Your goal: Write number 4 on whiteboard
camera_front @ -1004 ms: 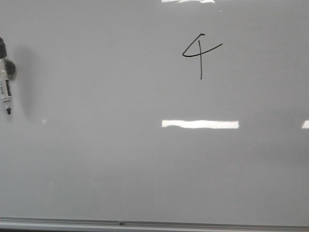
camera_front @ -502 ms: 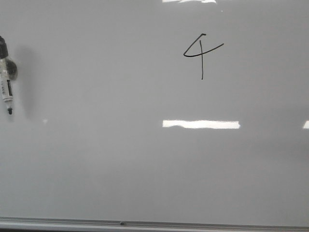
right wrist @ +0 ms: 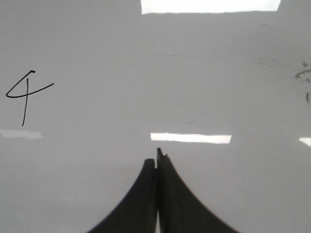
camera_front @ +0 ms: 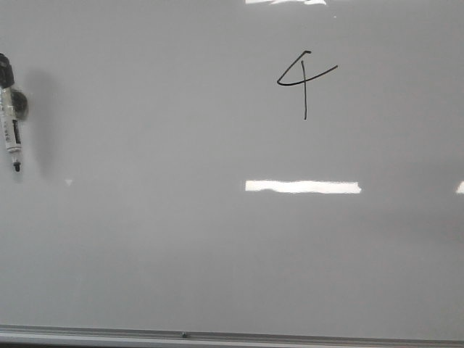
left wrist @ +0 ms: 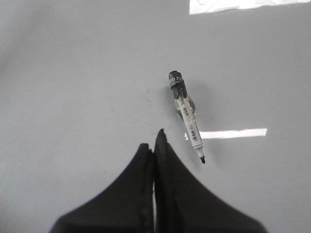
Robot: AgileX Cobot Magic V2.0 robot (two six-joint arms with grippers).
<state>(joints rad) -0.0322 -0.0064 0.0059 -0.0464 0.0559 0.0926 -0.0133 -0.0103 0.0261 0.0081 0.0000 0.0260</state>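
A thin black hand-drawn number 4 [camera_front: 304, 81] stands on the whiteboard [camera_front: 217, 246] at the upper right of the front view; it also shows in the right wrist view [right wrist: 24, 94]. A marker pen [camera_front: 11, 116] with a black cap end and bare tip lies on the board at the far left; in the left wrist view the marker [left wrist: 187, 114] lies just beyond my fingertips. My left gripper [left wrist: 154, 143] is shut and empty. My right gripper [right wrist: 156, 159] is shut and empty, well to the side of the 4. Neither gripper shows in the front view.
The board's silver frame [camera_front: 232, 336] runs along the bottom edge. Bright light reflections [camera_front: 302, 186] lie across the board. Faint dark smudges [right wrist: 303, 74] mark the board at the edge of the right wrist view.
The whole front view has shifted very slightly; the 4 and marker keep their places on the board. Nothing else has changed.
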